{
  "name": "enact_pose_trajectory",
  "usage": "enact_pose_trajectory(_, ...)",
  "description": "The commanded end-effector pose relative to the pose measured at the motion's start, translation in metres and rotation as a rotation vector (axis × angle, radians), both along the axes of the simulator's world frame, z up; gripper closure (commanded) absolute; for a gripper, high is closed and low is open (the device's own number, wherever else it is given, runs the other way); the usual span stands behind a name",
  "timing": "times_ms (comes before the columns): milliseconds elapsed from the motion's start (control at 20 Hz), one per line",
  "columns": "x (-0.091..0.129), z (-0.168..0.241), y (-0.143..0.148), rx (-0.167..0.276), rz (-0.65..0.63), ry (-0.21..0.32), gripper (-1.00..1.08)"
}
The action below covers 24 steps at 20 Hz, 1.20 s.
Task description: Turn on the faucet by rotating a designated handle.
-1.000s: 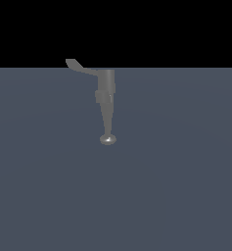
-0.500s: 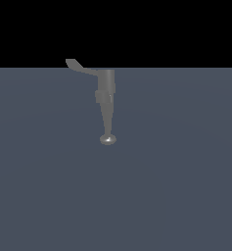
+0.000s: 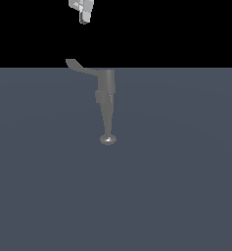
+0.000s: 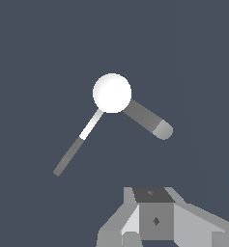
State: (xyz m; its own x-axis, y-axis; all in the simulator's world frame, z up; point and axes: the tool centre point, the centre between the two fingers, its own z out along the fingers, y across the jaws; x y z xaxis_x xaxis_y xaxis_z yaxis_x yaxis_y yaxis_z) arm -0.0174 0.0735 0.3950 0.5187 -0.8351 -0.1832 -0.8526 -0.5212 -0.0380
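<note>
**Gripper enters from above; handle not yet touched**

The gripper (image 3: 83,11) has just come into the exterior view at the top edge, where half a second ago there was only black background. It holds nothing, and whether its fingers are spread or closed cannot be told: the exterior view shows only a small pale piece, the wrist view only the blocky base (image 4: 154,219). It hangs well above the handle (image 3: 81,68), roughly over the upturned tip on the exterior view's left. The faucet (image 3: 106,100) stands where it stood, on the grey floor (image 3: 186,186), spout pointing toward the camera. From the wrist, the handle (image 4: 77,144) and spout splay out from the white cap. Judged so, the approach has begun; descent and the turn remain.
</note>
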Motion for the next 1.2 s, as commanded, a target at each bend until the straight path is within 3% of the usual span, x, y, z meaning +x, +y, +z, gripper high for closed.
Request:
enact_pose_trajectory(0, 0.012, -0.01, 0.005, -0.013, -0.066, 0.01, 1.08)
enact_pose_trajectory(700, 0.073, -0.065, 0.035, -0.119, -0.417, 0.026, 1.08)
enact_pose_trajectory(1150, 0.097, -0.088, 0.052, -0.173, -0.563, 0.004, 1.08)
